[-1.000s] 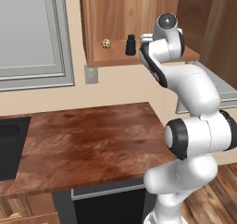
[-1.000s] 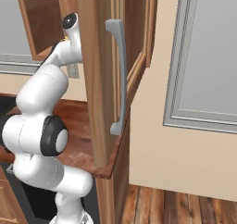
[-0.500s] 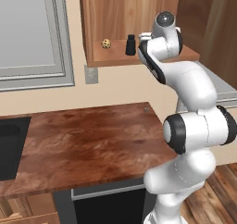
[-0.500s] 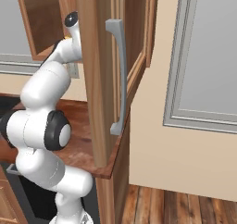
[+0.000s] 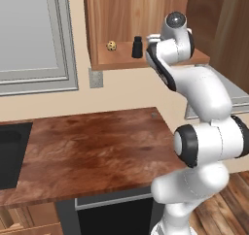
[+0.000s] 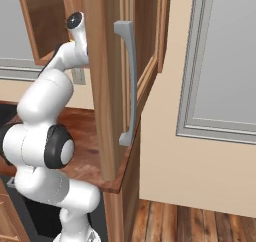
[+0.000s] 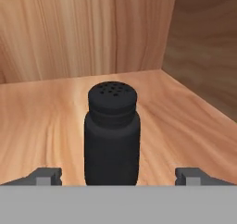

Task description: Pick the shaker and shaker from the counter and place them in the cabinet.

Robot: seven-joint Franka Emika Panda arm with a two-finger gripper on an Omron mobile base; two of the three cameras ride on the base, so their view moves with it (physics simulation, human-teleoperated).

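Tabletop [image 5: 87,146] at 7 o'clock looks bare of shakers. One shaker [image 5: 137,47] stands on the cabinet [image 5: 121,15] shelf; another shaker [image 7: 112,135] stands upright between the gripper [image 7: 118,176] fingertips, spread wide and clear of it. Placement seems nearly finished, pending withdrawal.

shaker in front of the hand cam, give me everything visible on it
The shaker is matt black, a straight-sided body with a ribbed neck and a slightly narrower rounded cap pierced with small holes. It stands upright on the pale wooden shelf of the cabinet, near the corner where back and side walls meet. The gripper is open: its fingertips sit wide on either side, clear of the body. Nothing but the shelf touches it.
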